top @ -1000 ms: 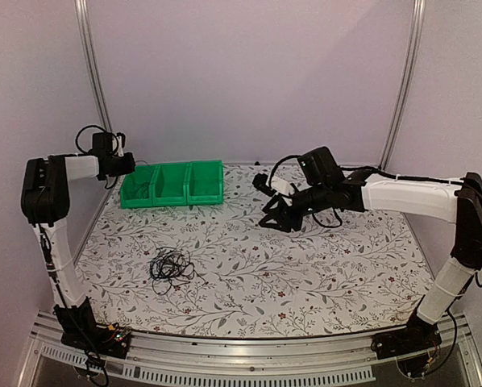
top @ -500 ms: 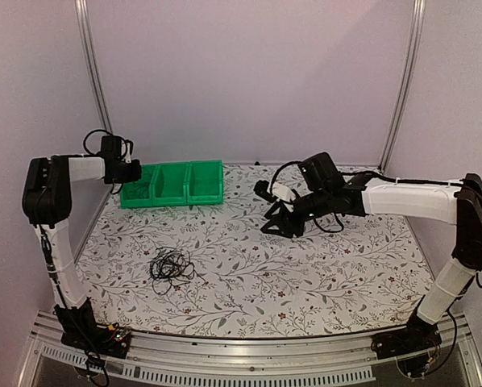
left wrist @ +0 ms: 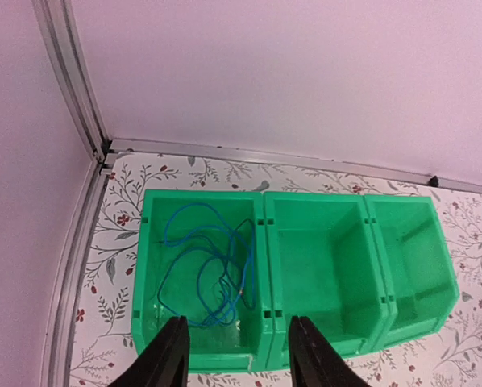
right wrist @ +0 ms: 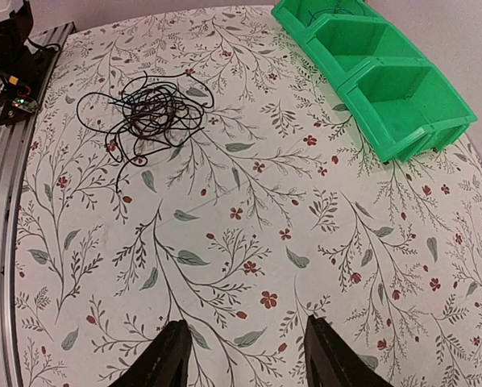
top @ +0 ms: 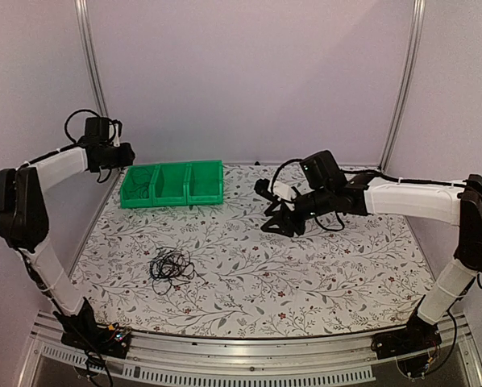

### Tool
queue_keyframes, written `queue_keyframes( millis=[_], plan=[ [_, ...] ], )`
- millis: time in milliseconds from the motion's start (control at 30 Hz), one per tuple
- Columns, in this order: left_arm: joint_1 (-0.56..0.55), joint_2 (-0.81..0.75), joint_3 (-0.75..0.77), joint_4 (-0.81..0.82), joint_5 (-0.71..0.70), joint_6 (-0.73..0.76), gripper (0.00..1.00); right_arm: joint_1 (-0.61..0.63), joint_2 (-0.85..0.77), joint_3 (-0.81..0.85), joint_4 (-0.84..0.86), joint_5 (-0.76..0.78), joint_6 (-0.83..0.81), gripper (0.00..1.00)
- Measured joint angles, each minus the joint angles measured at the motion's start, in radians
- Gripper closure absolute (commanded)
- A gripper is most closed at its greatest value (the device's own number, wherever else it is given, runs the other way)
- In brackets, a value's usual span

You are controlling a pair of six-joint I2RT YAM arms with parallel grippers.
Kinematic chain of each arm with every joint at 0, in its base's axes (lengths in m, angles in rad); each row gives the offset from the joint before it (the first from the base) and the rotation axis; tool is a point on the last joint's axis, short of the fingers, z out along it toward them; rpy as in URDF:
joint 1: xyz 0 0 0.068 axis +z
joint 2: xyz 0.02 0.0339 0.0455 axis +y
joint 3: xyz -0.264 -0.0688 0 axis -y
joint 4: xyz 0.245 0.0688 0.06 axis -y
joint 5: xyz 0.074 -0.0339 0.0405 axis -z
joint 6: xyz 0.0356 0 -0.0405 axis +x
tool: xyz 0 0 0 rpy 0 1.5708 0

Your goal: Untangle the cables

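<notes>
- two grippers hang spread and empty: left gripper [left wrist: 238,321] has risen over the green bin [left wrist: 261,211], right gripper [right wrist: 245,322] has barely moved.
- cables [top: 170,266] stay bundled on the table [top: 346,274], well apart from both; untangling unstarted.

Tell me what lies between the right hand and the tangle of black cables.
Nothing but bare floral tabletop. In the right wrist view, only printed cloth separates the right hand from the cables.

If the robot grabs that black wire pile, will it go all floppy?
Probably floppy: the cables are very thin, lying in loose loops flat on the table. They look light, so a push would likely slide the whole pile. Lifted, tangled loops would probably dangle together.
</notes>
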State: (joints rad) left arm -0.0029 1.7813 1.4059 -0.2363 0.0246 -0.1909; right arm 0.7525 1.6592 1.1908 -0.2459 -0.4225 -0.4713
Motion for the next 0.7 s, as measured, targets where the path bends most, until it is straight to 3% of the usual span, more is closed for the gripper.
queue_keyframes(
  millis=[100, 267, 467, 700],
  plan=[
    [-0.072, -0.18, -0.09, 0.006, -0.007, 0.022, 0.48, 0.0, 0.0, 0.018, -0.008, -0.008, -0.028, 0.46],
    [-0.237, -0.362, -0.212, -0.027, 0.04, 0.023, 0.49, 0.0, 0.027, 0.128, -0.034, -0.042, -0.075, 0.46],
    [-0.336, -0.395, -0.356, -0.184, 0.063, -0.084, 0.48, 0.024, 0.167, 0.303, -0.115, -0.109, -0.098, 0.44],
    [-0.392, -0.47, -0.467, -0.336, 0.036, -0.274, 0.47, 0.101, 0.339, 0.362, -0.174, -0.166, -0.04, 0.38]
  ],
)
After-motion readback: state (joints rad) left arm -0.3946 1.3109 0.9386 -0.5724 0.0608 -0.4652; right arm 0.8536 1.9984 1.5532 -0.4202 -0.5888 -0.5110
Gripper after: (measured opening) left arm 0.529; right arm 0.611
